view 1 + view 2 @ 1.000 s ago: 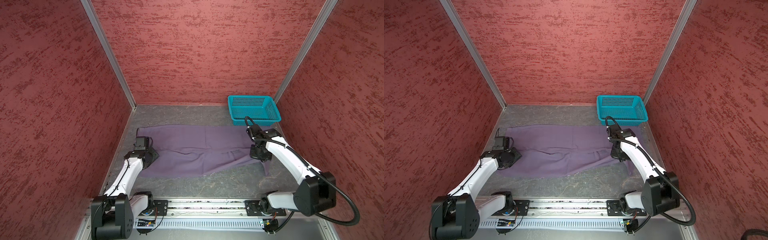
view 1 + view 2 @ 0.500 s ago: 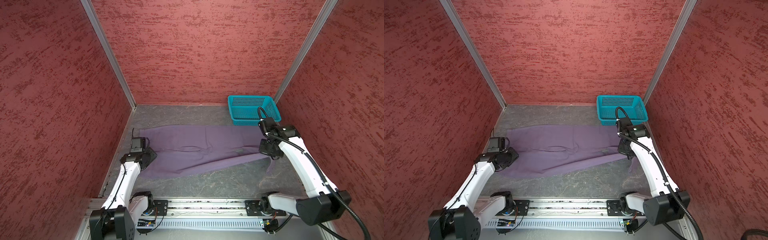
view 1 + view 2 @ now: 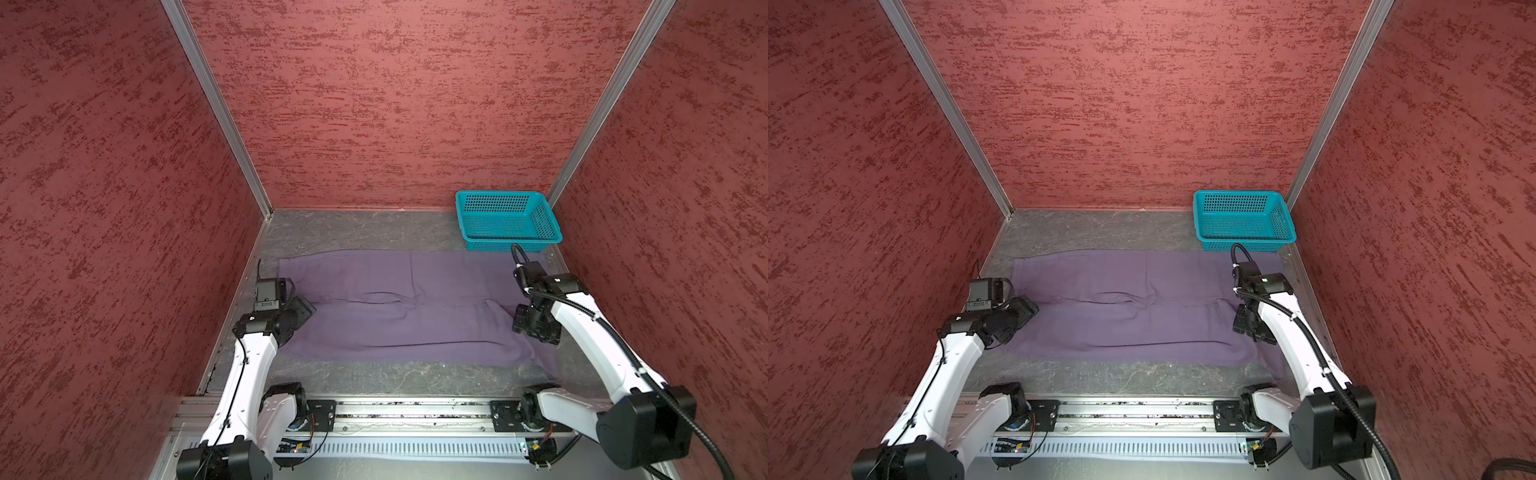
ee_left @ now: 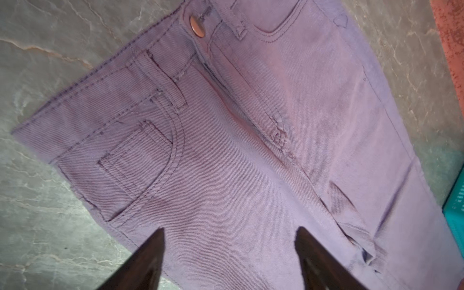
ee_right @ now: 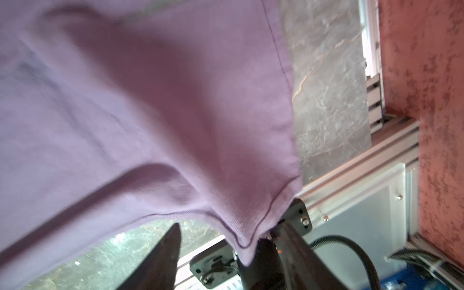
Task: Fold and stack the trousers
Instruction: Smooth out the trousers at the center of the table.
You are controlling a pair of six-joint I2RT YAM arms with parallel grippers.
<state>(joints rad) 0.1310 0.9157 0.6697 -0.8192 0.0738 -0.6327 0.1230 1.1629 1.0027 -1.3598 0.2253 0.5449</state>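
Note:
The lavender trousers (image 3: 407, 316) (image 3: 1133, 320) lie spread across the grey table, waistband at the left and leg ends at the right. My left gripper (image 3: 305, 309) (image 4: 230, 229) hovers open over the hip area beside a front pocket (image 4: 140, 163), with nothing between its fingers. My right gripper (image 3: 534, 330) (image 5: 232, 226) is open at the near leg's end. The hem corner (image 5: 247, 241) droops between its spread fingers, close against one finger (image 5: 293, 241).
A teal perforated basket (image 3: 507, 239) (image 3: 1241, 245) stands at the back right corner, just beyond the leg ends. Red walls close in on three sides. The metal rail (image 3: 415, 411) with both arm bases runs along the front edge.
Both grippers have opened. The right one let go of the leg end after carrying it right and toward the front. The trousers now lie flatter and wider.

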